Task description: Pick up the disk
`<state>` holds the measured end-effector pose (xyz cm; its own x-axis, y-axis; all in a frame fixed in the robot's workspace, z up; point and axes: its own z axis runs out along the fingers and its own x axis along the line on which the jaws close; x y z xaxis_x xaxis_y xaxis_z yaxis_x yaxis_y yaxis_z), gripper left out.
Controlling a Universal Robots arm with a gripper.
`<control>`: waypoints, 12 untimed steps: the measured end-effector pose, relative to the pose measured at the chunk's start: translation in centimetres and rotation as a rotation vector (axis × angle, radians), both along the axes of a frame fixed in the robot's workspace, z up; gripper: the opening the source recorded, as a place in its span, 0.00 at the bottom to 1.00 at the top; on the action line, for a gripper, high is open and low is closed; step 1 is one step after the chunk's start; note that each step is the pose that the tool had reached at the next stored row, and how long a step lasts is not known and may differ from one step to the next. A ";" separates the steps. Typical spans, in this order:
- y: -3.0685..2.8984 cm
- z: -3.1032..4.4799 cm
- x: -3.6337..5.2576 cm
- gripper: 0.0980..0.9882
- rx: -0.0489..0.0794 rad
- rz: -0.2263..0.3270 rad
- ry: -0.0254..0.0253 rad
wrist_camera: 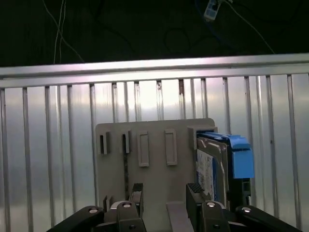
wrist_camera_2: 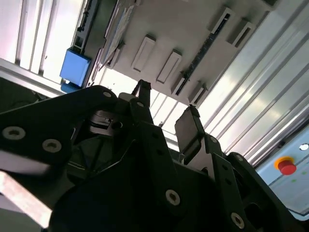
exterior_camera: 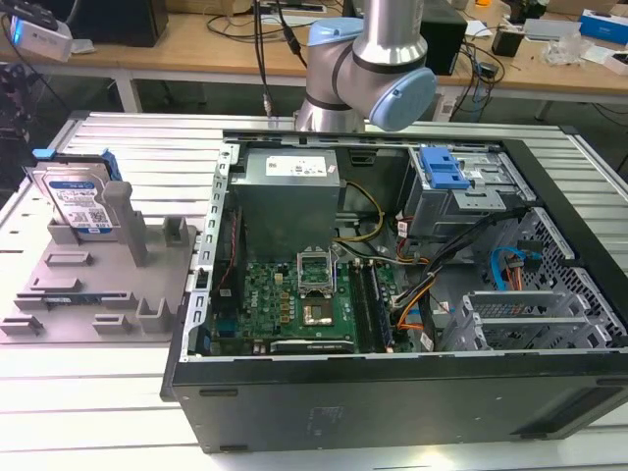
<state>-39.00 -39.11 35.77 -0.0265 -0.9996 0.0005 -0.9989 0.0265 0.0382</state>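
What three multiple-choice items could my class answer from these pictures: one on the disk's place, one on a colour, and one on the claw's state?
1. Where is the disk?
A. Flat on the floor
B. On edge in the grey fixture tray
C. Inside a drawer

2. What colour are the disk's side rails?
A. Red
B. Yellow
C. Blue

3. How does the claw stand?
A. Open, holding nothing
B. Shut on the disk
C. Shut on a cable

Answers:
1. B: in the exterior view the disk stands among the tray's posts at the exterior view's left.
2. C: the first wrist view shows blue plastic along the disk's edge.
3. A: both wrist views show the fingers apart with only the tray seen between them.
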 end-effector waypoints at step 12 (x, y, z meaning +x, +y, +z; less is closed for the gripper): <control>3.80 -0.07 -0.60 0.43 -0.001 0.017 -0.0002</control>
